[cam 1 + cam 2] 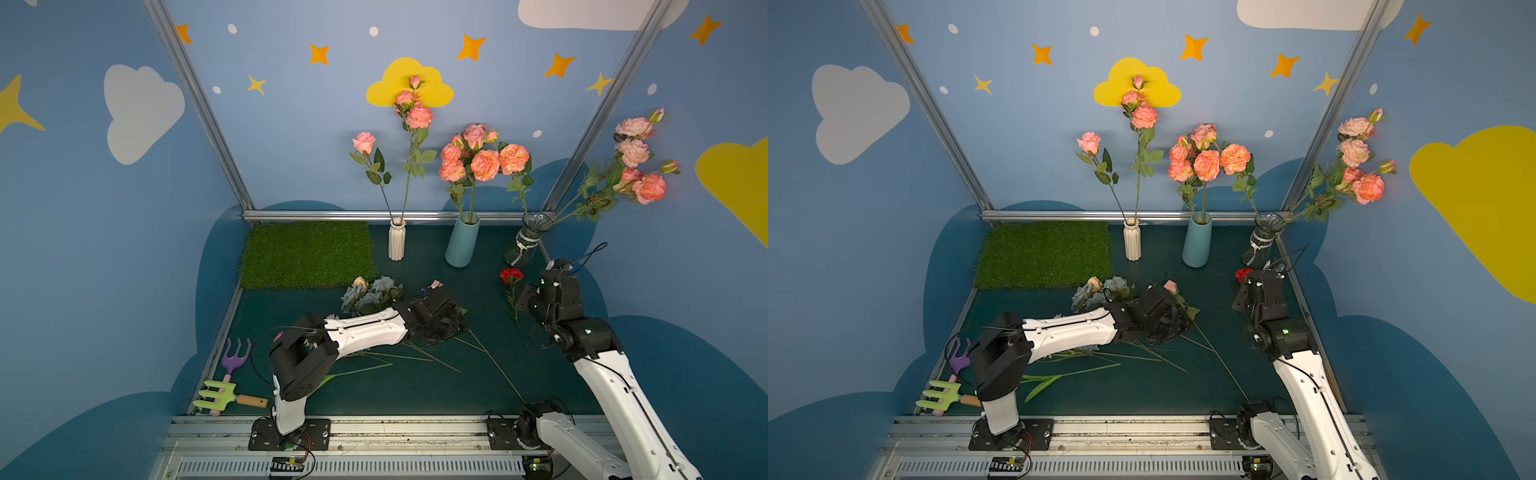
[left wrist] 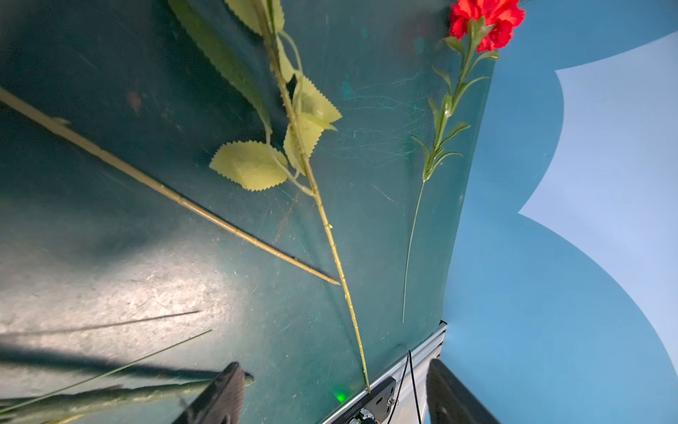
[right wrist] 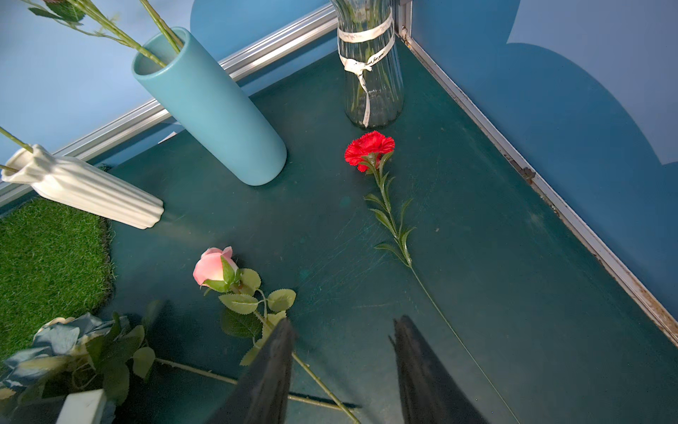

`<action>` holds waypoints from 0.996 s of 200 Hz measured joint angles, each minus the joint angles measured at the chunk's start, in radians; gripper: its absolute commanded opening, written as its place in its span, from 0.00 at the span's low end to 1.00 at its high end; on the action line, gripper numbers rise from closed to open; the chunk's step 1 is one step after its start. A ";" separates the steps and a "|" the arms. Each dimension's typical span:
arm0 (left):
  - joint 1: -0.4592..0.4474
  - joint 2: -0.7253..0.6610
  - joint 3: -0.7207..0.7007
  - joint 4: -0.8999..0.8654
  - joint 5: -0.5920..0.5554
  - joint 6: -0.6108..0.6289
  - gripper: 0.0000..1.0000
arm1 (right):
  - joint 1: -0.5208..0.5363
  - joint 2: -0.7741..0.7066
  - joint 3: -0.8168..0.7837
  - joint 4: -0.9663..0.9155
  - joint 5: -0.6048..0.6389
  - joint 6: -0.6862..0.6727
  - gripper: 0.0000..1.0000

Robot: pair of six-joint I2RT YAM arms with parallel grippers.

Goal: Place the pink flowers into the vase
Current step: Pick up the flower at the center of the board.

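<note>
Currently the pink rose lies flat, stem running beneath the left pincer, whose jaws stand apart.

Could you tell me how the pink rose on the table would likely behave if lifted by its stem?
The pink rose looks light; its long thin stem would probably flex and droop. The narrow stem might twist or slip when pinched.
</note>
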State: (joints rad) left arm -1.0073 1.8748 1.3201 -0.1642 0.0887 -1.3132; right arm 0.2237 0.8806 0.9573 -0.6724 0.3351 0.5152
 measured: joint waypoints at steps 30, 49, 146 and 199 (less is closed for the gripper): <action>0.000 0.064 0.018 0.027 0.039 -0.031 0.74 | -0.003 -0.007 -0.005 0.002 -0.005 0.000 0.47; 0.000 0.109 0.026 0.052 0.055 -0.052 0.70 | -0.005 -0.015 -0.009 0.002 -0.008 0.000 0.47; 0.006 0.199 0.111 0.180 0.050 -0.121 0.54 | -0.007 -0.035 -0.028 0.004 -0.042 0.001 0.47; 0.011 0.246 0.113 0.190 0.039 -0.158 0.48 | -0.013 -0.048 -0.028 0.004 -0.048 0.001 0.47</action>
State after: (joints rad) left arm -0.9958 2.1208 1.4326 0.0257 0.1272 -1.4715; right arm 0.2108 0.8330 0.9291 -0.6682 0.2871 0.5159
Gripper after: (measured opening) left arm 0.484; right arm 0.471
